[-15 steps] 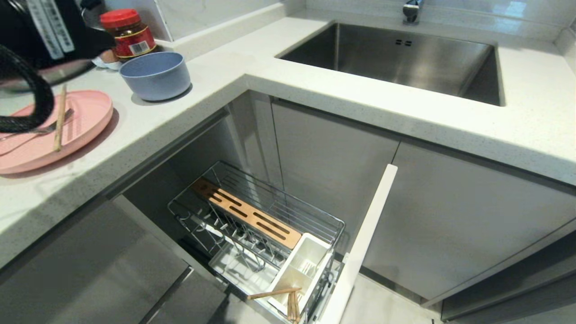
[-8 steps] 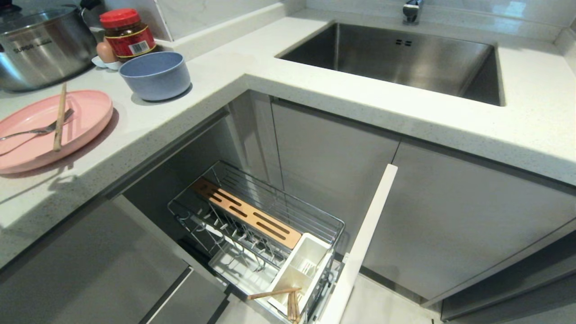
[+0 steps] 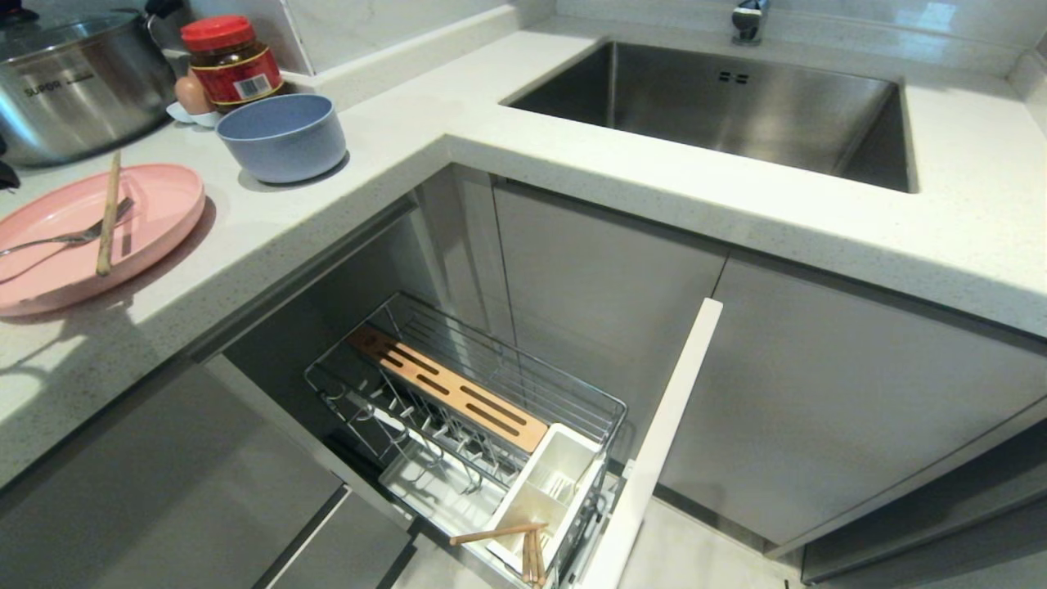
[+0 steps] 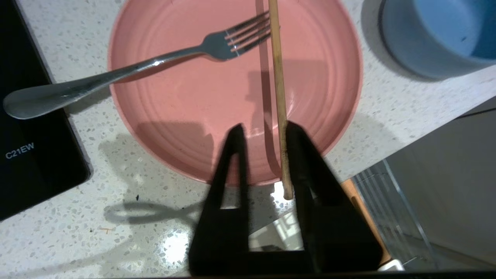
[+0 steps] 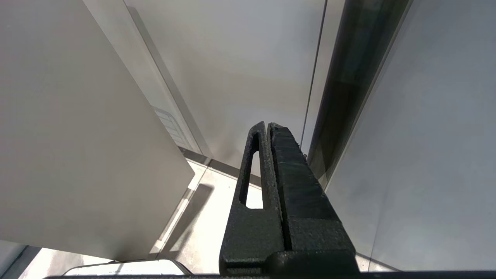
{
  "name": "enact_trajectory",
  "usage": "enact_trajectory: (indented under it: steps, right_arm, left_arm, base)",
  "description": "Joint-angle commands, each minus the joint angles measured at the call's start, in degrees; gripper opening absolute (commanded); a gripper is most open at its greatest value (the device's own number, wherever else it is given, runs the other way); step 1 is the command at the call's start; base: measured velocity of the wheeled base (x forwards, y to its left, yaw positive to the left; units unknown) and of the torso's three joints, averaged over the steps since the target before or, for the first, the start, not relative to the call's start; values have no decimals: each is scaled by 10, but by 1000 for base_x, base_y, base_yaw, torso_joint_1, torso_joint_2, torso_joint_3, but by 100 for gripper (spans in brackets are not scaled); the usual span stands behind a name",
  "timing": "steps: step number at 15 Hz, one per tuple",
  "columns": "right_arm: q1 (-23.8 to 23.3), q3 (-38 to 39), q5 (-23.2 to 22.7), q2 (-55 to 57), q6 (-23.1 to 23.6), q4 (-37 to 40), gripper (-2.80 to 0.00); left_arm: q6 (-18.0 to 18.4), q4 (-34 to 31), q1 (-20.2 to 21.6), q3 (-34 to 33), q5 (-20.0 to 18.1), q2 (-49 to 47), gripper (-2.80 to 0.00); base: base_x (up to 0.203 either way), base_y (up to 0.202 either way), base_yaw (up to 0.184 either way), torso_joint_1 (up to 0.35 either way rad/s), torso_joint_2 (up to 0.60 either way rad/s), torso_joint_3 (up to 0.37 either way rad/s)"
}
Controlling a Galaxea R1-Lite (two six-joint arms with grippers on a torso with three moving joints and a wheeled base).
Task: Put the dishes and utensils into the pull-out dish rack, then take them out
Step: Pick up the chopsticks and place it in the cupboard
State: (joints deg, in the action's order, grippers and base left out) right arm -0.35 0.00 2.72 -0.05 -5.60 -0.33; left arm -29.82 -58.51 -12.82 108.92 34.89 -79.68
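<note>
The pale speckled stone countertop (image 3: 393,155) wraps the corner, and below it the chrome wire pull-out dish rack (image 3: 483,417) stands drawn out, its slotted wooden board and white utensil cup exposed for loading; chopsticks (image 3: 523,544) already stand in that cup. On the counter sits the large flat matte pink plate (image 4: 186,104), with the deep pale-blue bowl (image 4: 434,35) just beside it, apart. Across the plate lie a slim silver fork (image 4: 128,75), handle overhanging the rim, and one light wooden chopstick (image 4: 278,85), its end jutting off the edge, easy to pinch. The left gripper (image 4: 263,130) hovers over that near rim, fingers parted, empty, the stick just inside one finger. Looks like a pick lining up. The right gripper (image 5: 267,126) hangs clenched by the cabinet fronts, idle.
</note>
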Motion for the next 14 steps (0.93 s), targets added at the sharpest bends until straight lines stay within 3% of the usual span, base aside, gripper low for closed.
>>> enact_trajectory:
  steps: [1,9,14]
  right_arm:
    - [0,0,0,-2,0,0,-280]
    - [0,0,0,-1,0,0,-280]
    - [0,0,0,-1,0,0,-280]
  left_arm:
    - [-2,-6,6,1,-5,-32,0]
    - [-2,-8,9,-9,-7,-68,0]
    - [-1,-4,47,0,-10,-89,0]
  base:
    - [0,0,0,0,0,0]
    - [0,0,0,0,0,0]
    - [0,0,0,0,0,0]
